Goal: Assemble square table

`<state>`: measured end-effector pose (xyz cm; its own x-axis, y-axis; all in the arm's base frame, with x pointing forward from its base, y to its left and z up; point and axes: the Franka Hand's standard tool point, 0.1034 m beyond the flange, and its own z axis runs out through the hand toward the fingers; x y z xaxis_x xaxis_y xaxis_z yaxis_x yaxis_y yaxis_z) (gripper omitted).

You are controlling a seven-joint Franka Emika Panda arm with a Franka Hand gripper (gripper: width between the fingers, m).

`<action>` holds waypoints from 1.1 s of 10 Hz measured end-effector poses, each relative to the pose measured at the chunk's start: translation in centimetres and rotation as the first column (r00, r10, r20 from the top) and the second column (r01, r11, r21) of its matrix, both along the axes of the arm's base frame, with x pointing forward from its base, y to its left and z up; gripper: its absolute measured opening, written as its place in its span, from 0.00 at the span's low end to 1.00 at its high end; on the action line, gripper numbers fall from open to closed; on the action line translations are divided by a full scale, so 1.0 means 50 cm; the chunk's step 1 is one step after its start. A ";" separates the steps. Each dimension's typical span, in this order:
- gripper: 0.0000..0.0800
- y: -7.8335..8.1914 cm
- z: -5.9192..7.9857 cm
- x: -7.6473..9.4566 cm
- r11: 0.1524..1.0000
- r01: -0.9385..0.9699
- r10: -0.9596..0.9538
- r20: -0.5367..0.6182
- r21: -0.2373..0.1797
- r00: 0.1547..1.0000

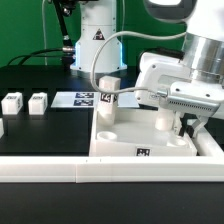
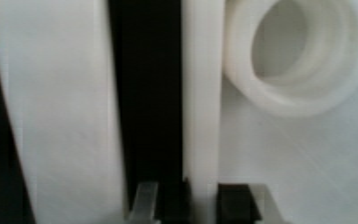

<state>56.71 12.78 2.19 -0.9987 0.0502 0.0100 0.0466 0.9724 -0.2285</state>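
The white square tabletop (image 1: 135,132) lies upside down on the black table, pushed against the front wall. One tagged leg (image 1: 107,94) stands upright in its far corner socket on the exterior view's left. A second leg (image 1: 163,118) stands upright further to the exterior view's right. Two loose legs (image 1: 12,102) (image 1: 38,102) lie at the exterior view's left. My gripper (image 1: 189,123) is low over the tabletop's edge at the exterior view's right. In the wrist view my gripper (image 2: 197,202) is shut on the tabletop's raised rim (image 2: 199,100), beside a round corner socket (image 2: 309,60).
The long white border wall (image 1: 70,174) runs along the front, and a part of it (image 2: 51,110) shows beside the rim with a black gap between. The marker board (image 1: 82,99) lies behind the tabletop. The robot's base (image 1: 92,40) stands at the back.
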 end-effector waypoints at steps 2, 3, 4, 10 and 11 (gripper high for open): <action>0.07 -0.001 -0.001 -0.001 1.000 0.001 -0.001 -0.002 -0.001 1.000; 0.07 -0.005 -0.002 -0.001 1.000 0.003 -0.003 -0.004 -0.004 1.000; 0.20 -0.015 -0.003 -0.003 1.000 0.012 -0.012 -0.010 -0.012 1.000; 0.79 -0.046 0.059 -0.001 0.989 0.138 -0.136 0.038 -0.055 0.990; 0.81 -0.047 0.085 0.000 0.987 0.156 -0.153 0.067 -0.047 0.986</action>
